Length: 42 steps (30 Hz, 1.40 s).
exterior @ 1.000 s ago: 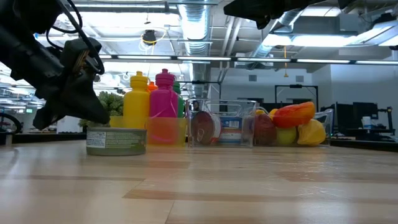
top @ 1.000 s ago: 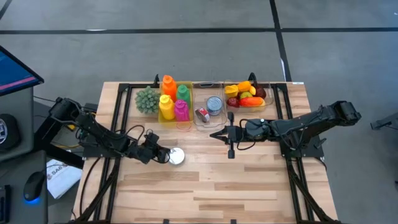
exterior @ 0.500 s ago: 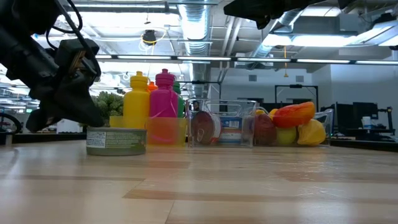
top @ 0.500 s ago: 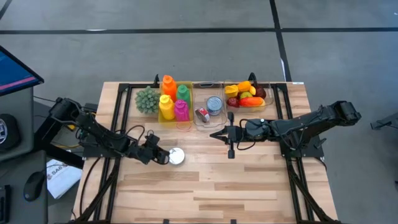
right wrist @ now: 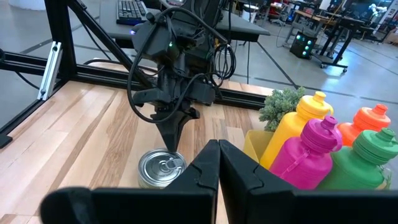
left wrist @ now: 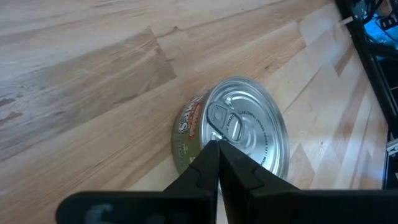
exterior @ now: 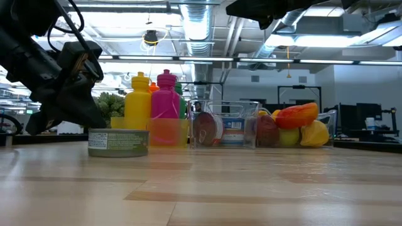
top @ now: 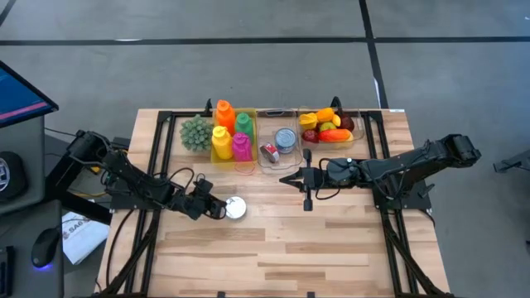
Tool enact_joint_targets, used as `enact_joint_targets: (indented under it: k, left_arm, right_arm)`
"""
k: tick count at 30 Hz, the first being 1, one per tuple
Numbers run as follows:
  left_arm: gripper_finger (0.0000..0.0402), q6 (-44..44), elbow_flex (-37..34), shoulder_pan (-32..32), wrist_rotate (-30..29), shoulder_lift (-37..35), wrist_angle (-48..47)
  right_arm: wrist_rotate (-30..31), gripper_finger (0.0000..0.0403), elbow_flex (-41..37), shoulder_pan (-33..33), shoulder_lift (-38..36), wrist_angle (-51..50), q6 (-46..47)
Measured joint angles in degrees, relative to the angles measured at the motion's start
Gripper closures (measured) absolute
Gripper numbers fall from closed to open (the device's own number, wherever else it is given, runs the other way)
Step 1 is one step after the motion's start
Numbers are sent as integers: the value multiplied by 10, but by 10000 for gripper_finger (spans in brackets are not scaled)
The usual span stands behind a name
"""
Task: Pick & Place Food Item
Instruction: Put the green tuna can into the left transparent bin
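Though its green label shows lettering I cannot read, the tin can (left wrist: 233,134) stands upright on the wooden table (top: 290,248), just beside my left gripper (top: 217,207), fingers pressed together; my right gripper (top: 286,178), likewise closed, hovers well apart.

robotics lab/open workshop: exposed ceiling ducts (exterior: 201,25), strip lights, desks w/ monitors (exterior: 352,116) & keyboard (right wrist: 134,11) behind wooden surface (top: 273,248), grey concrete floor (top: 248,74).

Far along my light wooden table (top: 331,248): green succulent plant (top: 195,132), coloured plastic bottles (top: 231,132), blue monitor (top: 21,91) at left.
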Motion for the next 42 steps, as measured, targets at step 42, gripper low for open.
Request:
enact_joint_targets:
  k: [42]
  left_arm:
    - [401,42,-4,0,-14,3,-28]
  right_arm:
    - [0,399,0,0,0,1,0]
